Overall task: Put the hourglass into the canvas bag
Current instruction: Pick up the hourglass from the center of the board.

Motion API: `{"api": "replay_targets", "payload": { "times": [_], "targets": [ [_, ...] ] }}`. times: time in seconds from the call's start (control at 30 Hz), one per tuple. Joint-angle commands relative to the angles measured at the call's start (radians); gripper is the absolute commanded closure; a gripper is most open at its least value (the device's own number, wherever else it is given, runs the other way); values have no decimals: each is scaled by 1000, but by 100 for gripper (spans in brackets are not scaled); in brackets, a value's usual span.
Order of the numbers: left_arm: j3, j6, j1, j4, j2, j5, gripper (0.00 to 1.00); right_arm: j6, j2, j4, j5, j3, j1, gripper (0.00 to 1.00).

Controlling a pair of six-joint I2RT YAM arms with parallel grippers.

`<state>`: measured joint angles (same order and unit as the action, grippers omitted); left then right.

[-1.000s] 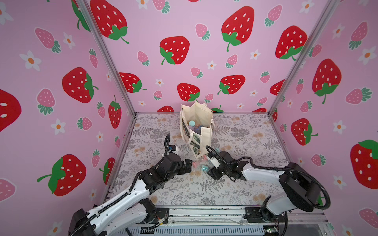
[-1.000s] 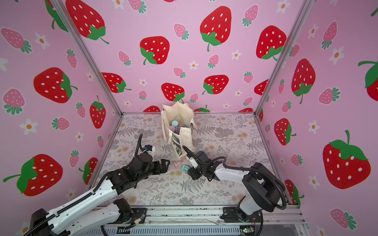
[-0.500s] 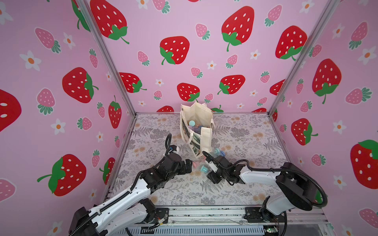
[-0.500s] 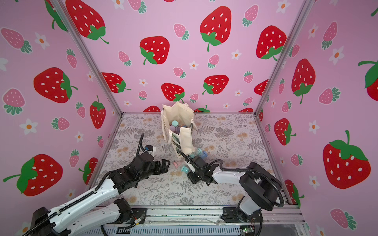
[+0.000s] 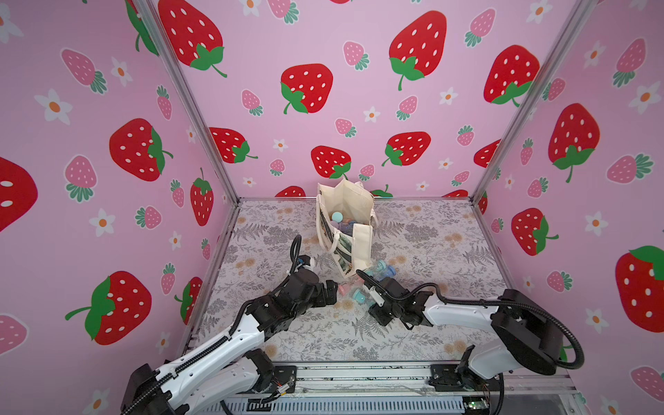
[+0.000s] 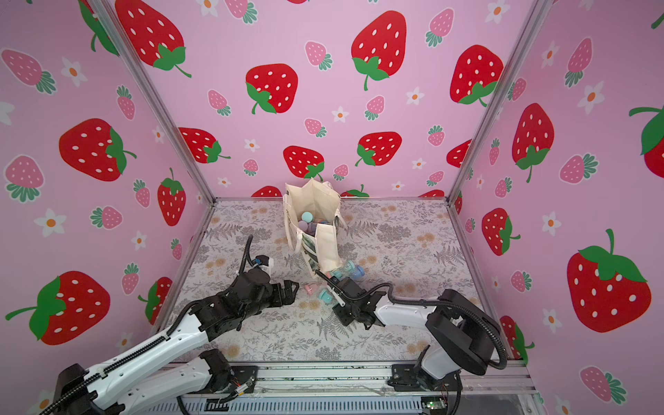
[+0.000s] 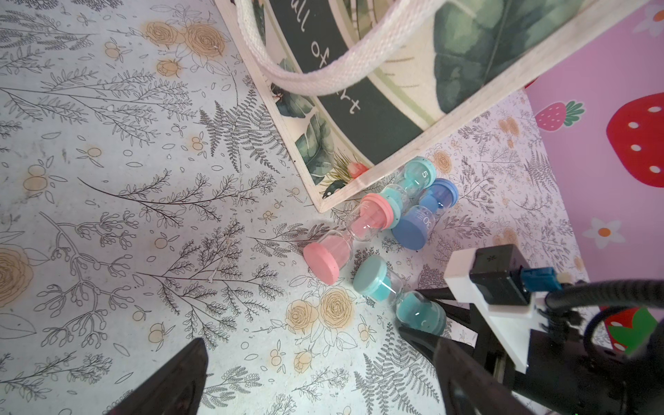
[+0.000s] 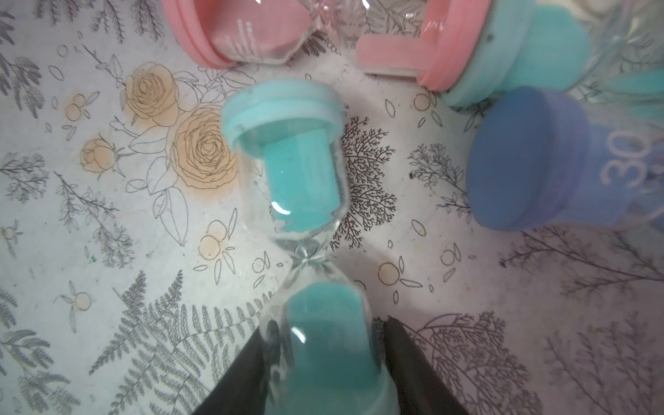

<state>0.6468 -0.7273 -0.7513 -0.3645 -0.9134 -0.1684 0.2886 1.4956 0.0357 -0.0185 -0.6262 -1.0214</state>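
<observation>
A teal hourglass (image 8: pixel 305 187) lies on its side on the floral mat, a little in front of the canvas bag (image 5: pixel 361 244). My right gripper (image 8: pixel 327 327) is closing on it, its dark fingers on both sides of the bulb nearest the wrist. In both top views this gripper (image 5: pixel 370 298) (image 6: pixel 336 300) sits low on the mat by the bag's front corner. My left gripper (image 7: pixel 301 339) stands wide open over bare mat, just left of the hourglasses, holding nothing. The bag stands upright with its mouth open.
A pink hourglass (image 7: pixel 345 230), a blue one (image 7: pixel 424 215) and another teal one (image 7: pixel 413 179) lie bunched against the bag's front corner. Several coloured hourglasses (image 5: pixel 337 217) show inside the bag. A cream handle (image 7: pixel 323 79) hangs down its front. Pink strawberry walls enclose the mat.
My right gripper has slid onto the teal hourglass and its jaws are closing round the bulb. The left arm has stayed put.
</observation>
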Motion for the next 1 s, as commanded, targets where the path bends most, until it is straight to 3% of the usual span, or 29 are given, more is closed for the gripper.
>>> {"api": "replay_targets", "payload": {
  "times": [0.0,0.57,0.97],
  "targets": [
    [38,1,-3,-8,-4,-16,1,6,-11,76,-5,13,-6,54],
    [60,26,-3,-33,36,-35,1,38,-202,113,-7,-20,-5,61],
    [155,111,-1,-96,77,-96,1,45,-361,338,-44,-239,-4,63]
  ]
}}
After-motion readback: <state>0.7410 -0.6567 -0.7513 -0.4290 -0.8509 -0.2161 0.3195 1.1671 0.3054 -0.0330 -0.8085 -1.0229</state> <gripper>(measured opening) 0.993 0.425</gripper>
